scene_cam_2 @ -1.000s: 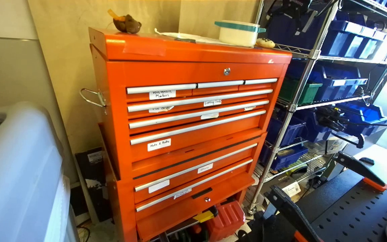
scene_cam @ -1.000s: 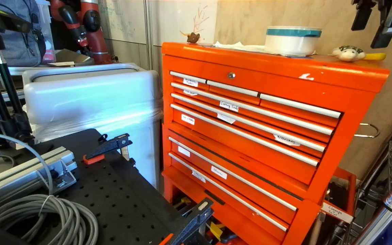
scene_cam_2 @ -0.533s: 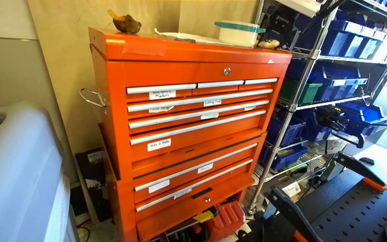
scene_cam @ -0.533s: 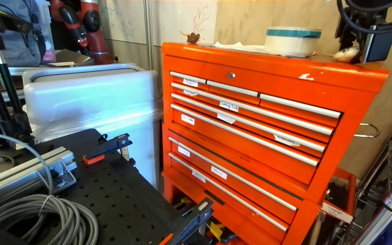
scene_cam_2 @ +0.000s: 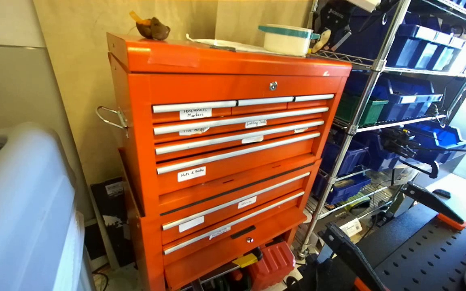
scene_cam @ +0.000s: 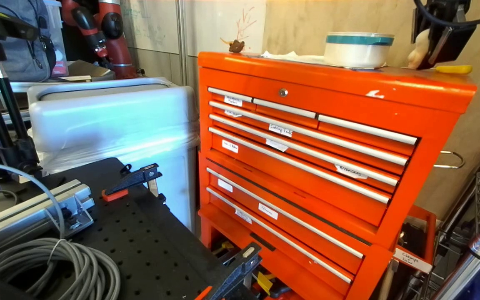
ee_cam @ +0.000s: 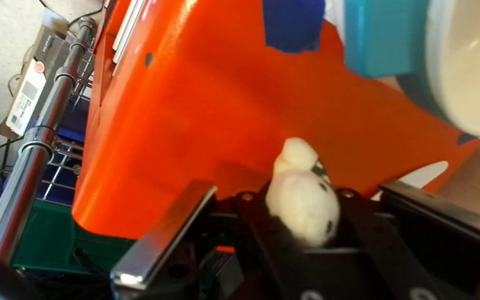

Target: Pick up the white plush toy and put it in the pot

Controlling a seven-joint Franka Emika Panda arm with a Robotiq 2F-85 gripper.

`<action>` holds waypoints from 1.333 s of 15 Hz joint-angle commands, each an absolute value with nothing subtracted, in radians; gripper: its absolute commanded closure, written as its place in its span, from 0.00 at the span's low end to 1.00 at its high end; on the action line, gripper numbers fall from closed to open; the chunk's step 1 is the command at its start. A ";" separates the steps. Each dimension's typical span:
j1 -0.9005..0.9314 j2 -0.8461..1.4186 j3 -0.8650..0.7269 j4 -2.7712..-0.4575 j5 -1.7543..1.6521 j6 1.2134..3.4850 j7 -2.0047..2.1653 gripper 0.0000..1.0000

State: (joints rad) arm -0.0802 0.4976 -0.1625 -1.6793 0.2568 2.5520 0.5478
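Note:
The white plush toy (ee_cam: 304, 204), off-white with small dark marks, is squeezed between the fingers of my gripper (scene_cam: 424, 62). It stands on end there, tilted, in both exterior views; whether its lower end touches the cabinet top cannot be told. The pot (scene_cam: 358, 53), white with a teal band, stands on the red cabinet (scene_cam: 306, 71), to the left of the gripper in an exterior view. At the upper right of the wrist view the pot (ee_cam: 473, 75) shows close by, apart from the gripper.
A flat yellow piece (scene_cam: 454, 69) lies by the cabinet's edge, near the gripper. A white sheet (scene_cam: 294, 57) lies beside the pot, and a small brown object (scene_cam_2: 153, 29) sits at the far end. A metal shelf post (ee_cam: 50, 112) stands alongside the cabinet.
My gripper came down over the toy, closed around it and has risen slightly. The toy went from lying flat to standing on end between the fingers, and the yellow piece shows again.

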 commanded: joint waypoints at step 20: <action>-0.039 0.330 -0.049 -1.738 0.333 2.391 0.517 0.45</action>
